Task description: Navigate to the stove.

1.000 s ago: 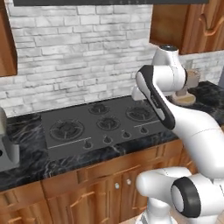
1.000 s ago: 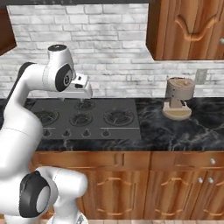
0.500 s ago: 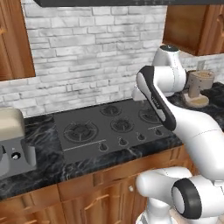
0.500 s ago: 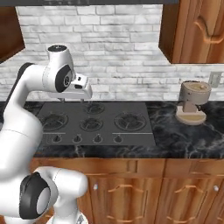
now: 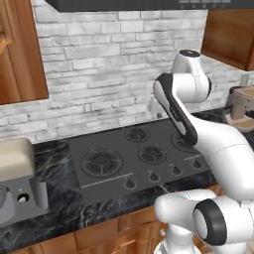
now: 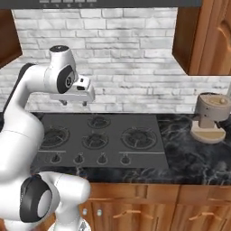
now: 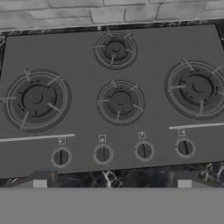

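The stove (image 5: 130, 159) is a flat dark cooktop set into the black marble counter, with several ringed burners and a row of small black knobs along its front. It lies straight ahead in both base views, stove (image 6: 102, 139) centred under the arm. My gripper (image 6: 75, 103) hangs above the front of the cooktop, open and holding nothing. Looking down from the hand, the stove (image 7: 118, 101) spreads across the frame, and my gripper (image 7: 112, 184) has its tips far apart over the counter's front edge.
A beige and grey appliance (image 5: 18, 184) stands on the counter left of the stove. A brown round appliance (image 6: 210, 117) sits on the counter to the right. A range hood (image 5: 124, 4) hangs overhead, with wooden wall cabinets (image 6: 203, 36) on both sides and a brick wall behind.
The whole scene has shifted right and grown larger in both base views as the base drove. The arm keeps the same pose, and the gripper stays open.
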